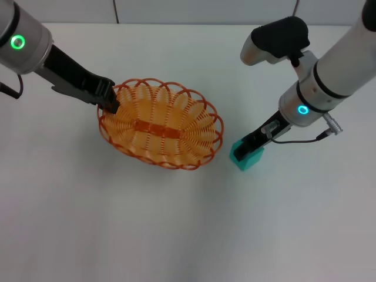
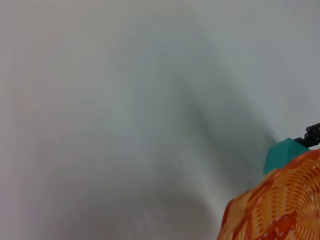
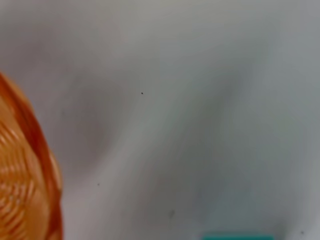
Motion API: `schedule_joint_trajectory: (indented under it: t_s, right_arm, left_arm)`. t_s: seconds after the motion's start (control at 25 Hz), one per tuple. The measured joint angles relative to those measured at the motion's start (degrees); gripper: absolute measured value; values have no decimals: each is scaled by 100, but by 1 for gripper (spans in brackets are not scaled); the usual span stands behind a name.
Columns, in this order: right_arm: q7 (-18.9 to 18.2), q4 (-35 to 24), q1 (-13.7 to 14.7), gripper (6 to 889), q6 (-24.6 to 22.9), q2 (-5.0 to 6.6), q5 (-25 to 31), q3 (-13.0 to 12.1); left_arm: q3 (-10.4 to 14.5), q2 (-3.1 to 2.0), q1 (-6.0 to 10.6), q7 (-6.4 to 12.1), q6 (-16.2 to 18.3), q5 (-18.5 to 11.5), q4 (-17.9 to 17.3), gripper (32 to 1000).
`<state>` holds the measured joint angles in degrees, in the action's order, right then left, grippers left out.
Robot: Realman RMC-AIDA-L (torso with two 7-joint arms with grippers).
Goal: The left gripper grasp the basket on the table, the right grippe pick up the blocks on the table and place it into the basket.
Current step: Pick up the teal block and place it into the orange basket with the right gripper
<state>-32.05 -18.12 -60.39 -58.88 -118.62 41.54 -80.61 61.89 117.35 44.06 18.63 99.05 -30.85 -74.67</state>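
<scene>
The teal-green cube (image 1: 249, 156) sits on the white bench (image 1: 176, 235), just to the right of the orange wire basket (image 1: 160, 124) and close to its rim without clearly touching it. The right gripper (image 1: 245, 148) is down at the cube, its black tip over the cube's upper far side; whether the jaws are closed on the cube or only resting against it cannot be told. In the left wrist view the cube (image 2: 283, 153) shows just past the basket rim (image 2: 275, 210), with a bit of the right gripper's black tip (image 2: 312, 135) at its far edge. The right wrist view shows only a sliver of the cube (image 3: 237, 236) and part of the basket wall (image 3: 30, 170).

The left gripper (image 1: 110, 100) is at the basket's left far rim, its jaws closed over the looped wire edge. The basket is held up above the bench, a flat orange bar across its bottom.

The basket's raised rim stands between the cube and the basket's inside. Bare bench spreads wide in front of both and to the right of the cube; the bench's far edge runs behind the two arms.
</scene>
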Motion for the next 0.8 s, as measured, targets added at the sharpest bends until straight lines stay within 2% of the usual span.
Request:
schedule_joint_trajectory:
  t_s: [0.2, 0.32, 0.48, 0.8]
  right_arm:
    - [249, -549, 279, 536, -195, -7, -23, -72]
    - [484, -1045, 526, 535, -312, 1, -23, -287]
    - [875, -2061, 955, 533, -545, 34, -44, -587]
    - [1410, -4054, 1751, 531, -1071, 91, -167, -624]
  left_arm:
    - [-18, -7, -44, 17, -18, 0, 23, 86]
    - [-107, -12, -54, 41, -12, 5, 23, 86]
    - [-231, -13, -62, 80, 15, 24, 26, 86]
    - [-233, -11, -64, 80, 27, 34, 32, 86]
